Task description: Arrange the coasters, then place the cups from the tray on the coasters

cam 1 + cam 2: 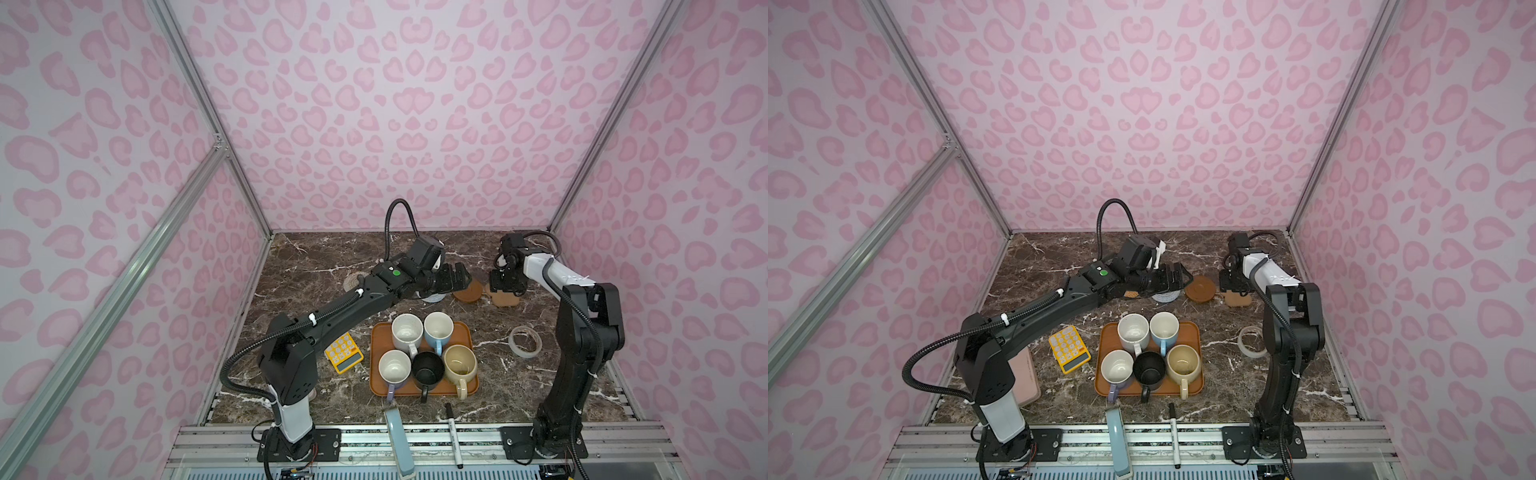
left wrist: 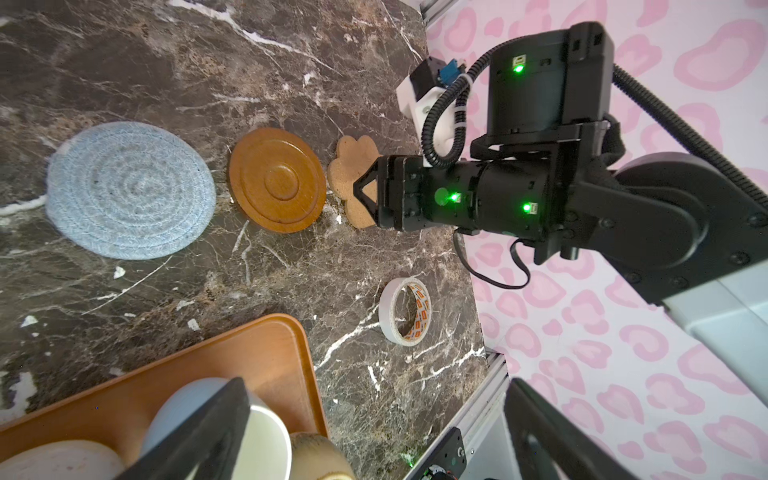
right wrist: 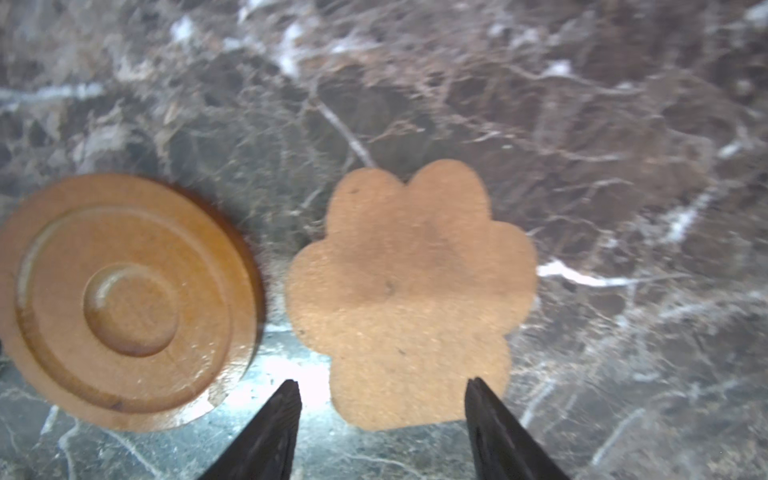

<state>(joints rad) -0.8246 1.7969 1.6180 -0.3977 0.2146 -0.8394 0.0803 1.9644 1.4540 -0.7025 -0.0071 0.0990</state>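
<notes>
The orange-brown tray [image 1: 379, 347] holds the cups: speckled white [image 1: 407, 330], light blue [image 1: 438, 328], lavender [image 1: 394, 365], black [image 1: 428, 368] and cream-yellow [image 1: 460, 361]. Behind the tray lie a grey-blue woven coaster [image 2: 131, 190], a brown rimmed disc [image 2: 277, 179] and a tan paw-shaped coaster [image 3: 411, 291] in a row. A beige woven coaster [image 1: 352, 280] peeks out behind the left arm. My left gripper [image 1: 455, 278] hangs wide open and empty above the grey-blue coaster and the disc. My right gripper [image 3: 382, 382] is open just over the paw coaster's near edge, which lies flat on the table.
A yellow calculator [image 1: 343, 352] lies left of the tray. A tape ring [image 1: 525, 340] lies right of it, near the right arm. A black marker [image 1: 453, 432] and a pale blue handled object [image 1: 397, 440] sit at the table's front edge. A pink flat object [image 1: 1027, 374] lies behind the left arm's base.
</notes>
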